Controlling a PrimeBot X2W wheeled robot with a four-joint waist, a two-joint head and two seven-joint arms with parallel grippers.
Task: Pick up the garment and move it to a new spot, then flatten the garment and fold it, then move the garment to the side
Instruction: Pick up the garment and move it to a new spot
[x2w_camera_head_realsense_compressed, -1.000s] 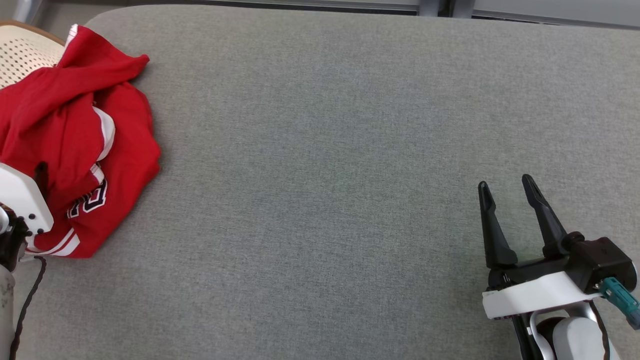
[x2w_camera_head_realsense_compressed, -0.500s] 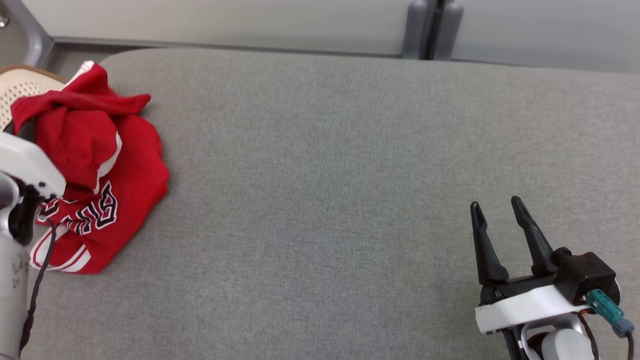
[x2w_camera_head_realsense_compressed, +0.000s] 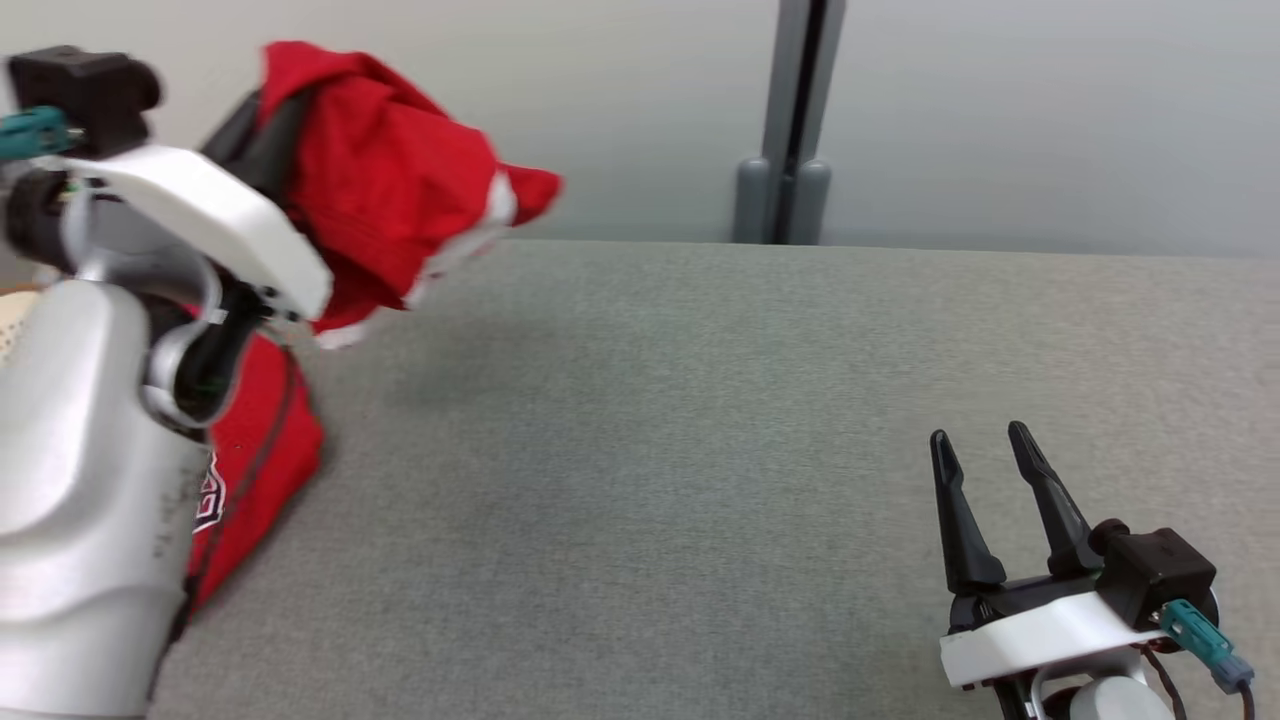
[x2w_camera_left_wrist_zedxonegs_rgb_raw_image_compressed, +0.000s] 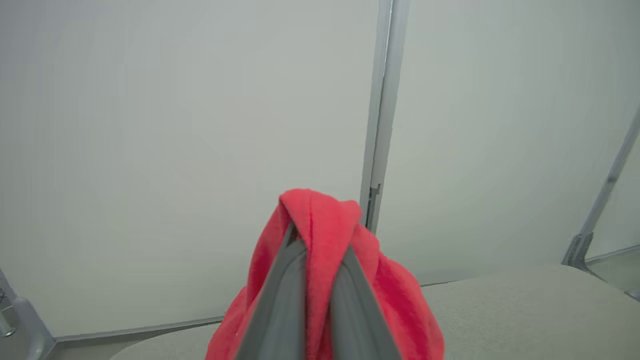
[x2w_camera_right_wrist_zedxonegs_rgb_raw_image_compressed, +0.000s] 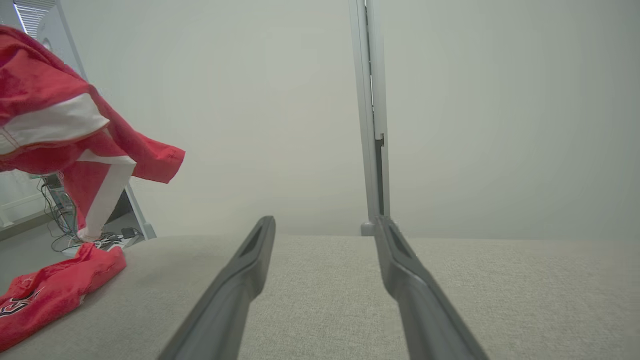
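The garment (x2w_camera_head_realsense_compressed: 390, 200) is a red jersey with white trim. My left gripper (x2w_camera_head_realsense_compressed: 262, 135) holds it high at the table's left end, shut on a bunch of the cloth. The fingertips are buried in the fabric. Another red garment still lies on the table behind my left forearm. In the left wrist view the red cloth (x2w_camera_left_wrist_zedxonegs_rgb_raw_image_compressed: 325, 225) drapes over both fingers of the left gripper (x2w_camera_left_wrist_zedxonegs_rgb_raw_image_compressed: 320, 245). My right gripper (x2w_camera_head_realsense_compressed: 980, 445) rests open and empty at the near right, far from the garment (x2w_camera_right_wrist_zedxonegs_rgb_raw_image_compressed: 45, 120), and its fingers (x2w_camera_right_wrist_zedxonegs_rgb_raw_image_compressed: 250, 255) stand apart.
The grey padded table (x2w_camera_head_realsense_compressed: 700, 420) stretches between the two arms. A pale wall with a grey upright post (x2w_camera_head_realsense_compressed: 790, 130) stands behind the far edge. Cables (x2w_camera_right_wrist_zedxonegs_rgb_raw_image_compressed: 100, 240) lie on the floor beyond the table's left end.
My left gripper has shut on the jersey and raised it from the table's left end into the air. The head camera has tilted up. The right gripper has moved a little and stayed open.
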